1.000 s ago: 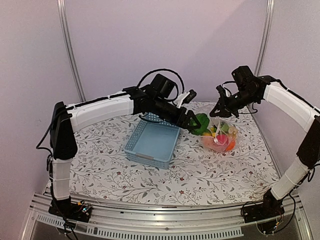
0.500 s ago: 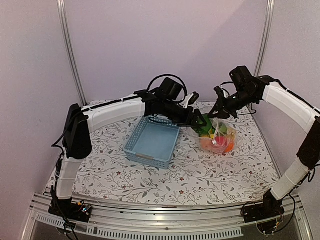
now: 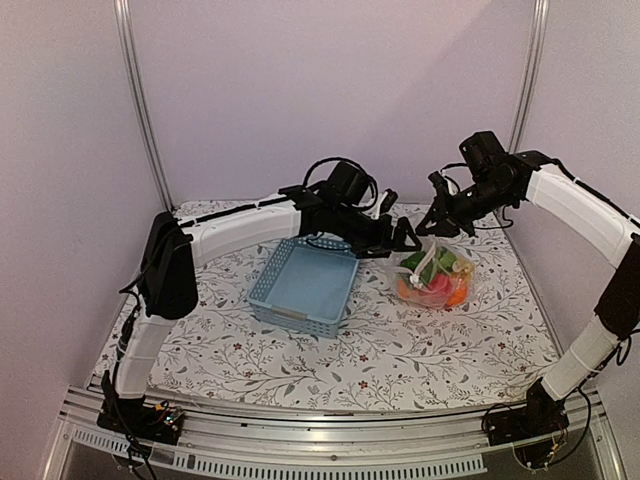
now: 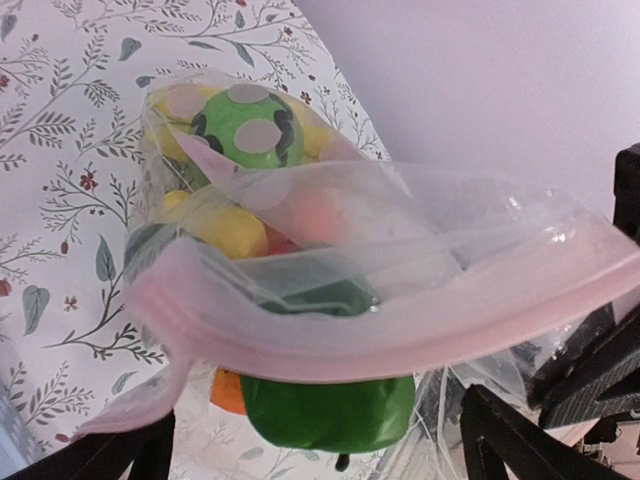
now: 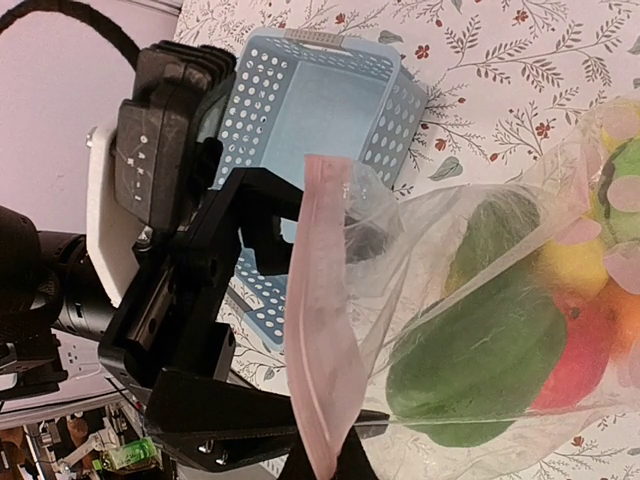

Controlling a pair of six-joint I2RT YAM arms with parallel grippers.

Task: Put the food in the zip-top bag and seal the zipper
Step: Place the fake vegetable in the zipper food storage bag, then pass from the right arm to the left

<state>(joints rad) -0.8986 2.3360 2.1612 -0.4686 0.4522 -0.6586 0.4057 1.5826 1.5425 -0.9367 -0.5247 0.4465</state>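
The zip-top bag (image 3: 435, 275) rests on the table (image 3: 420, 350) right of the blue basket (image 3: 290, 315). Its mouth is held up by the right gripper (image 3: 438, 222), which is pinched on the pink zipper (image 4: 330, 340). The left gripper (image 3: 400, 240) stands at the mouth, jaws wide and empty. The green pepper (image 4: 330, 410) lies just at the lip, not deep like the striped melon (image 4: 248, 125). If the mouth sags, the pepper may roll out, or bulge under the strip and block the seal

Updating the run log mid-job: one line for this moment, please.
left gripper: open at zip-top bag mouth | right gripper: shut on zipper | green pepper: inside bag | zipper: unsealed
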